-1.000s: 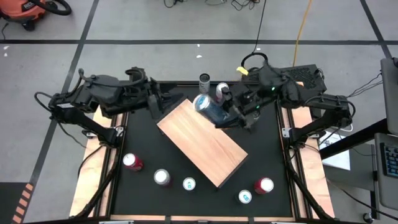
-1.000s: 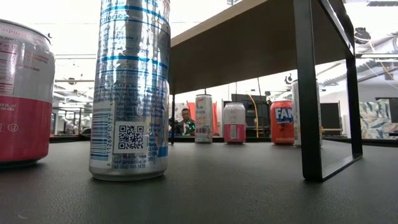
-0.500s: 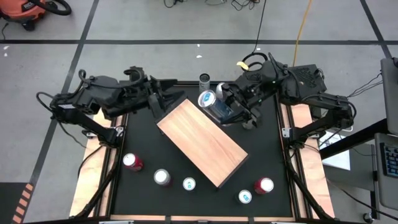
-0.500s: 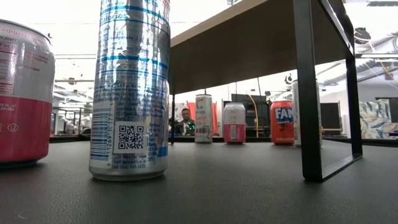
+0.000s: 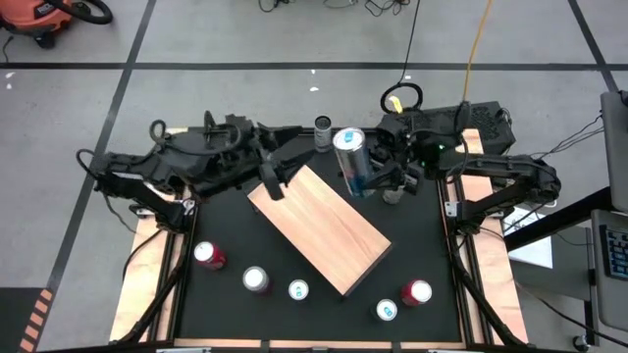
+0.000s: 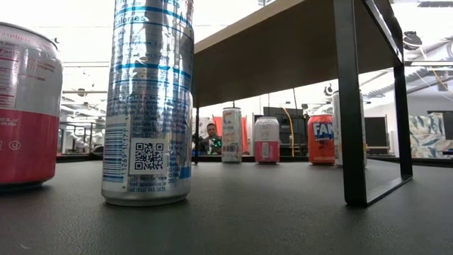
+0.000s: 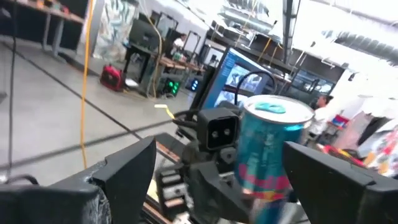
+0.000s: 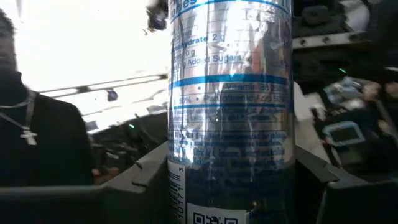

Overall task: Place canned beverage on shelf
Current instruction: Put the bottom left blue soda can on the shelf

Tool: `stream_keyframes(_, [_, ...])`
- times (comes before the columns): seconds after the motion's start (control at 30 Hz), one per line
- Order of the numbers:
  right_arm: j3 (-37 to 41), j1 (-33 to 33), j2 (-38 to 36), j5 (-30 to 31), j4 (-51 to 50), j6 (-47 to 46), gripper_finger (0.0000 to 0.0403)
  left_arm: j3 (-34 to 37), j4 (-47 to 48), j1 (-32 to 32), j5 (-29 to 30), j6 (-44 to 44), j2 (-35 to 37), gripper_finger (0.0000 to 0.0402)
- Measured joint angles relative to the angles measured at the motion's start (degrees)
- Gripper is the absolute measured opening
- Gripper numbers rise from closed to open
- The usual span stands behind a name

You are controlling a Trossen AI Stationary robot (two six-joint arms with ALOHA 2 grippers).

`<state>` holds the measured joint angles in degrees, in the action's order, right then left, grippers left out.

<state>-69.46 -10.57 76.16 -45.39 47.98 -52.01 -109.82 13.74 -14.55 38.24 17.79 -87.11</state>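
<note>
Upright, right fingers [image 5: 378,181] clamp the silver-blue can [image 5: 352,160]; left fingers [image 5: 272,176] apart; orange can [image 6: 322,139] reads "FAN".

shelf [image 6: 283,49] — top cut off, low view | can [image 8: 230,112] — both ends cropped

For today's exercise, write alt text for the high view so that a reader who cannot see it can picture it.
Seen from above, the right gripper holds a tall silver-blue can upright beside the far end of the pale wooden shelf. The left gripper waits open at that end, and five cans stand along the black table's near edge.
</note>
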Motion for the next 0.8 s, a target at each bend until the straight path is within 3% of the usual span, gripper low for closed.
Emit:
stream_keyframes(0.3, [1.6,0.0,0.0,-1.4,1.7,2.1,0.0201,0.0,-8.2,0.4,2.1,-2.1,-5.4,0.0349])
stream_keyframes(0.8, [1.6,-0.4,0.1,-2.9,1.8,3.1,0.0201,0.0,-9.7,-2.9,0.5,-1.8,-6.9,0.0349])
